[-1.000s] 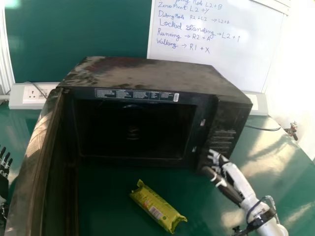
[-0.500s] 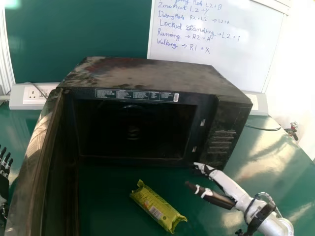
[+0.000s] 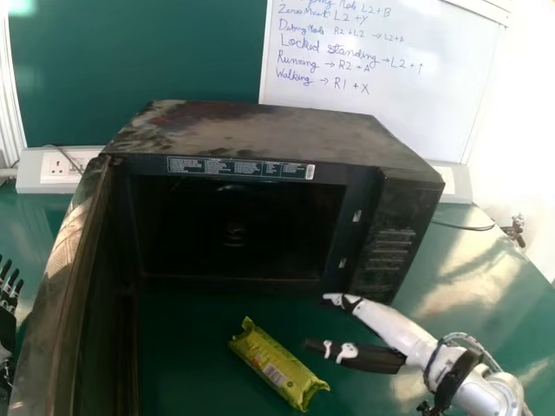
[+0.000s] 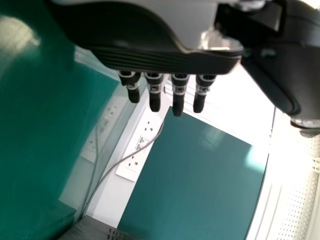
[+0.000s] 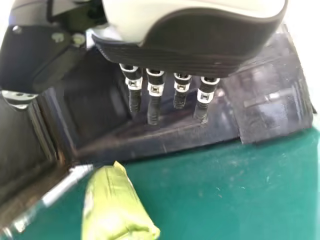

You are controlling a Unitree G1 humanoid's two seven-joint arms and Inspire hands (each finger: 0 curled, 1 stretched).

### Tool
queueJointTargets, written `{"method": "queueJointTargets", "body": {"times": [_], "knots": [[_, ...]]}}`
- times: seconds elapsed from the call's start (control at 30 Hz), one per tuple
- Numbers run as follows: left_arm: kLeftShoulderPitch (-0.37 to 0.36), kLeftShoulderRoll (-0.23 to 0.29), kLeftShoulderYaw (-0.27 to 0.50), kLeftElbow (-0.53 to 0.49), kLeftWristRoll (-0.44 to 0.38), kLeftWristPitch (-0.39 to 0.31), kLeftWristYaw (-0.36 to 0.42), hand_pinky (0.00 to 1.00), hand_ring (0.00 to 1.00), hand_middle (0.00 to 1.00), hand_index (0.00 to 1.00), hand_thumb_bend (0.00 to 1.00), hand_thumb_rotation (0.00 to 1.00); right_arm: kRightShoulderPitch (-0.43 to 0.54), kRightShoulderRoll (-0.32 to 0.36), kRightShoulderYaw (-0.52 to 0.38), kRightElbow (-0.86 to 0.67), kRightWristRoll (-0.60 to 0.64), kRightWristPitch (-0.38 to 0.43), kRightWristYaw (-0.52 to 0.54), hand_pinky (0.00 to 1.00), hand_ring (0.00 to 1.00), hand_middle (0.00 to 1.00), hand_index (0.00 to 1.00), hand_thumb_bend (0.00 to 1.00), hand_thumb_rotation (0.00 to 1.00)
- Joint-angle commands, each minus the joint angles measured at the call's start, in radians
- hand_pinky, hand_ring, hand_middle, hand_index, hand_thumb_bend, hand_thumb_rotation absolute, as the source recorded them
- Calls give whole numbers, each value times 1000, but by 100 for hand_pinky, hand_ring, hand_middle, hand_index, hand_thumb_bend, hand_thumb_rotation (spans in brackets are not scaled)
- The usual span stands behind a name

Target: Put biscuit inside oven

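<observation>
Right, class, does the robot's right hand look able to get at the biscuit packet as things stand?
Probably yes: the right robot hand is open, to the right of the biscuit packet, which lies in front of the oven, and nothing visible blocks the way between them.

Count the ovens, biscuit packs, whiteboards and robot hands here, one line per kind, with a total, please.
Oven: 1
Biscuit pack: 1
Whiteboard: 1
Robot hands: 2 (left robot hand, right robot hand)
Total: 5
</observation>
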Motion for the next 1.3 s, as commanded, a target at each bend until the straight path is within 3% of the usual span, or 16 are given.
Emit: {"method": "queueJointTargets", "body": {"times": [0.0, 0.23, 0.53, 1.27], "knots": [[15, -41, -14, 46, 4, -5, -9, 100, 94, 96, 100, 18, 0, -32, -27, 22, -31, -27, 13, 22, 90, 86, 85, 91, 100, 69], [17, -45, -14, 38, 4, 0, 0, 100, 93, 95, 100, 18, 0, -85, -35, 76, -88, -124, 78, 75, 90, 84, 81, 90, 100, 67], [14, -45, -12, 40, 0, 2, -3, 100, 94, 95, 100, 18, 0, -143, -42, 129, -114, -193, 77, 129, 90, 82, 80, 92, 100, 66], [17, -51, -13, 34, 1, 1, 0, 100, 93, 94, 99, 18, 0, -213, -26, 248, -118, -386, -18, 168, 87, 84, 81, 90, 100, 66]]}}
